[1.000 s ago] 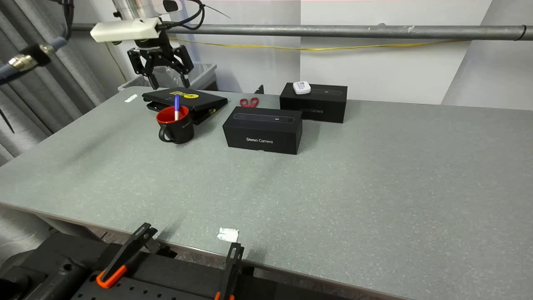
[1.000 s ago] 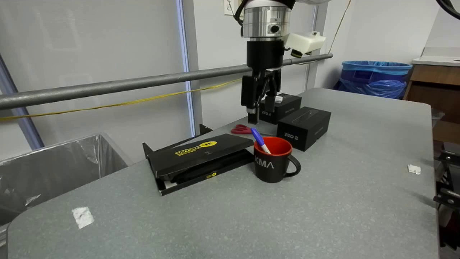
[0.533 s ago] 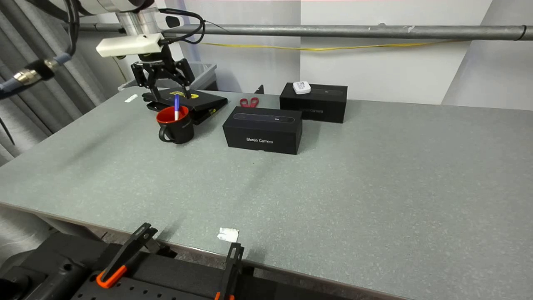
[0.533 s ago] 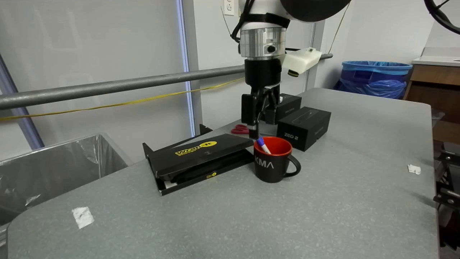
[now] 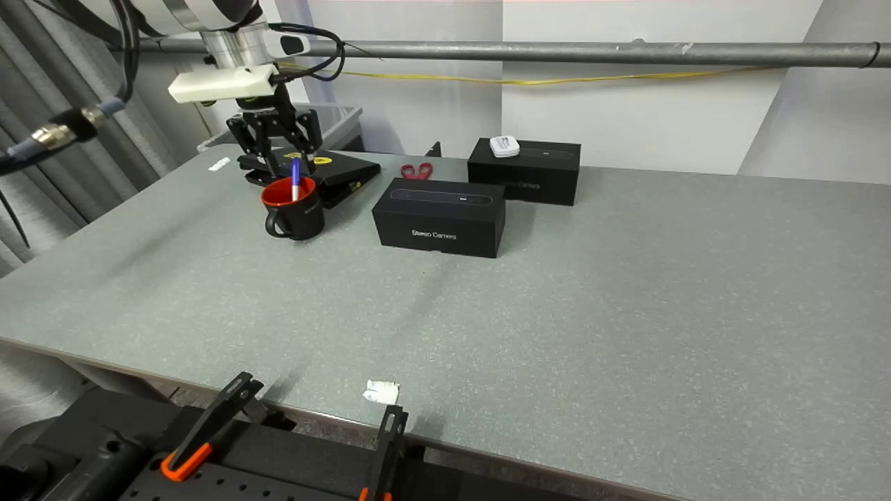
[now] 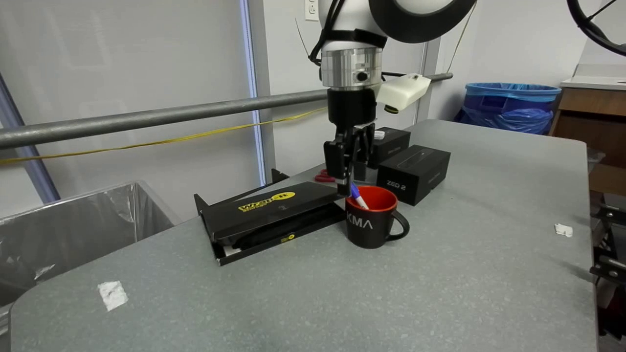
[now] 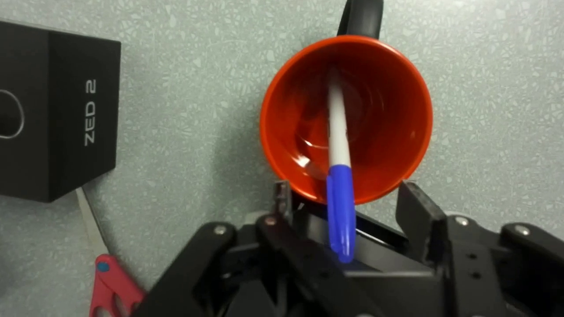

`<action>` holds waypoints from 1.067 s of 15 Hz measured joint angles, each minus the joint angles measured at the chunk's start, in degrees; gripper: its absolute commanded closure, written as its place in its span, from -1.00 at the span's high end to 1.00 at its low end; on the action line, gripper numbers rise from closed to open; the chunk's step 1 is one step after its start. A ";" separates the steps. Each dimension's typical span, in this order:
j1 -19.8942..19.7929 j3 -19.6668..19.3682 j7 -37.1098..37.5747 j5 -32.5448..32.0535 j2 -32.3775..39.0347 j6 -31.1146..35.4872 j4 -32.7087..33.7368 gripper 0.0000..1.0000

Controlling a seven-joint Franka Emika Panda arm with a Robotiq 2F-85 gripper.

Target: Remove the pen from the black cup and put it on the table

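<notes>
Front black box (image 5: 438,217), sides marked "Stereo Camera" and "ZED 2". Rear black box (image 5: 539,188) near it, small white case (image 5: 504,146) on top. Red-handled scissors (image 7: 113,277): blade runs to the front black box's edge in the wrist view. Black Wrap-it box (image 6: 274,215), yellow logo, lid partly raised. Grey bin (image 5: 342,130) with clear liner beyond it in an exterior view. Metal rail (image 5: 571,51) across the back, yellow cord (image 5: 571,81) strung below. Blue-bagged bin (image 6: 499,115) far off, next to wooden cabinet (image 6: 592,106). Two flat white scraps (image 6: 112,295), well apart.

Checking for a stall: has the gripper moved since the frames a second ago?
Yes, downward: in an exterior view, the gripper now hangs farther below the grey rail than a second ago, and closer to the black cup.
</notes>
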 measured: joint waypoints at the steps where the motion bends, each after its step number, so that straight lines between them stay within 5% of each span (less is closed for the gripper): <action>1: 0.00 -0.02 -0.03 0.00 0.23 0.16 0.24 -0.46; 5: 0.02 -0.14 -0.07 -0.05 0.76 1.37 0.70 -1.00; 11: 0.19 -0.22 -0.06 -0.06 -0.22 1.46 0.66 -0.93; 16: 1.31 0.26 0.04 -0.06 -9.73 0.85 -3.76 -0.93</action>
